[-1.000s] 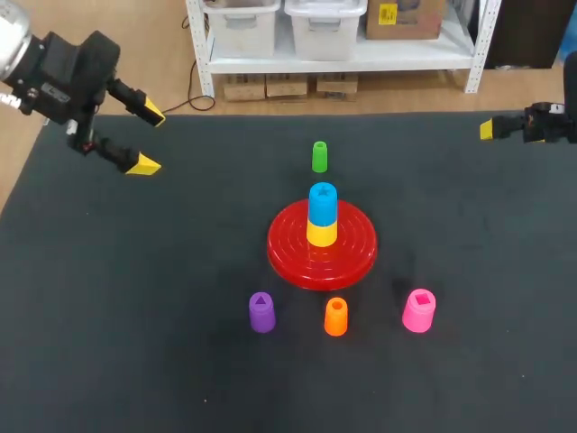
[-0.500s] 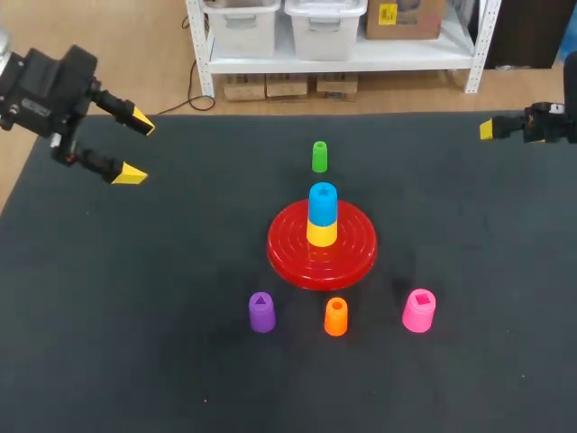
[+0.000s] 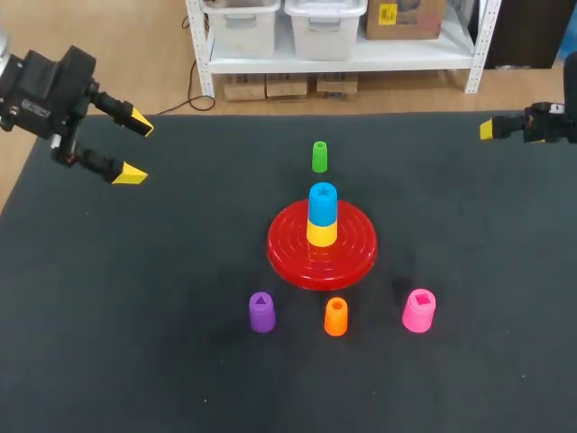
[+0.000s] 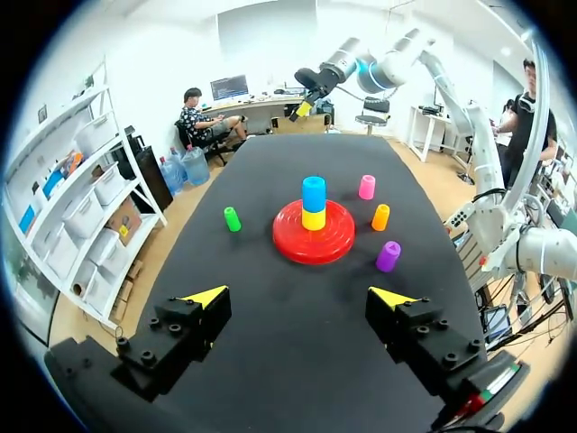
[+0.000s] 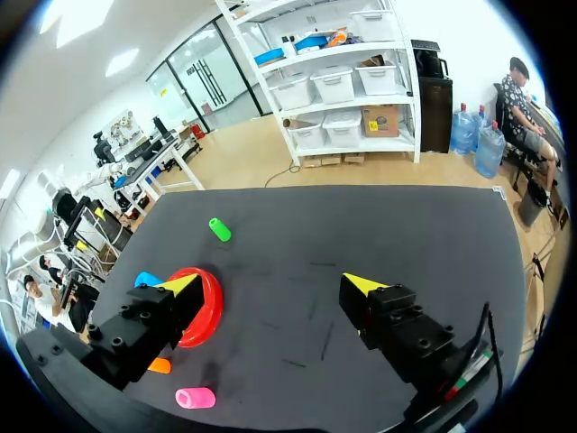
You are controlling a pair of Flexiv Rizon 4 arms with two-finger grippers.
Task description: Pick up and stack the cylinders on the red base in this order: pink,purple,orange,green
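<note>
In the head view, the left end effector [image 3: 135,147] has drawn back over the last second towards the far left corner of the black-covered counter [image 3: 135,316]. It has not shifted in the last half-second and hangs there with its yellow-tipped fingers spread wide and nothing between them. The right end effector [image 3: 491,129] has kept its place at the far right edge, and from this view I cannot tell how its fingers stand. None of the pieces has moved. The round red plastic base [image 3: 288,248] sits mid-counter carrying a blue cylinder [image 3: 323,200] on a yellow cylinder [image 3: 322,233]. The small green cylinder [image 3: 319,156] stands just beyond the base. The purple cylinder [image 3: 261,312], orange cylinder [image 3: 335,317] and pink cylinder [image 3: 419,310] stand in a row on the near side, apart from one another. In the left wrist view, the fingers are wide apart over bare counter, with the base and all the cylinders well ahead of them. In the right wrist view, that end effector's fingers are also spread and empty, with the base partly hidden behind one finger and the pink cylinder near it. The retreat suggests the left arm is clearing the field, so stacking has not yet begun. The pink cylinder, first in order, is on the right arm's side.
</note>
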